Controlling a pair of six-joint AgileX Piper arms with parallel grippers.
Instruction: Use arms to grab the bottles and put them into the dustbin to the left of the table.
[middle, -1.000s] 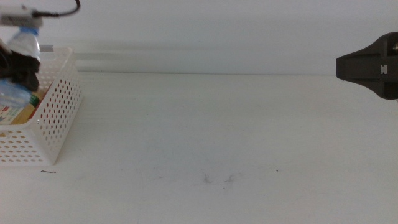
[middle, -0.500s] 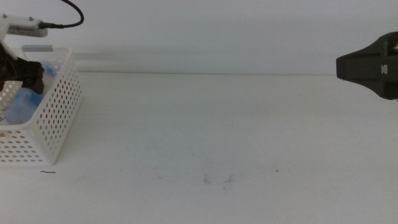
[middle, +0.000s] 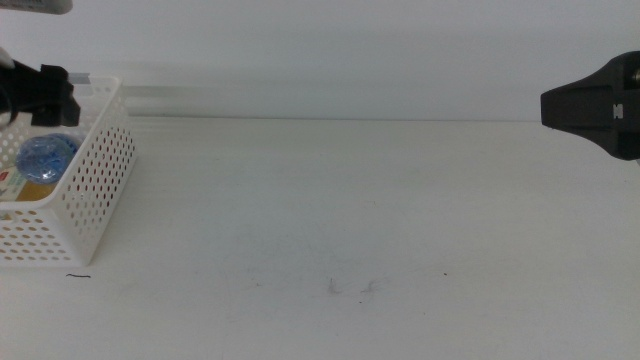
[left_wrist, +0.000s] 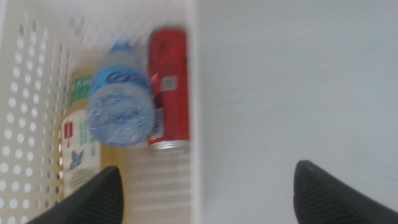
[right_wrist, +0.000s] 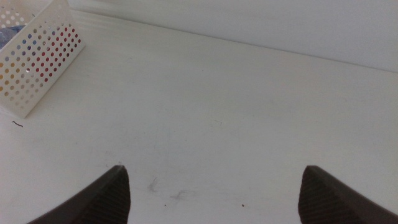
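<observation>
The white perforated dustbin (middle: 95, 190) stands at the table's left edge. In the left wrist view it holds all three bottles: the blue-capped water bottle (left_wrist: 121, 106) lies on top, beside the slim red can (left_wrist: 168, 93) and over the yellow bottle with the green label (left_wrist: 78, 149). The water bottle also shows in the middle view (middle: 45, 157). My left gripper (left_wrist: 208, 199) is open and empty above the bin; in the middle view it hovers over the bin's rim (middle: 40, 92). My right gripper (right_wrist: 214, 199) is open and empty, held high at the right (middle: 595, 105).
The white table (middle: 350, 210) carries only faint scuff marks (middle: 350, 288) near the front middle. The dustbin also shows in the right wrist view (right_wrist: 37, 56). A pale wall runs behind the table's far edge.
My left gripper has let go of the water bottle, which now lies in the dustbin. The gripper has risen above the rim. The right arm has not moved.
</observation>
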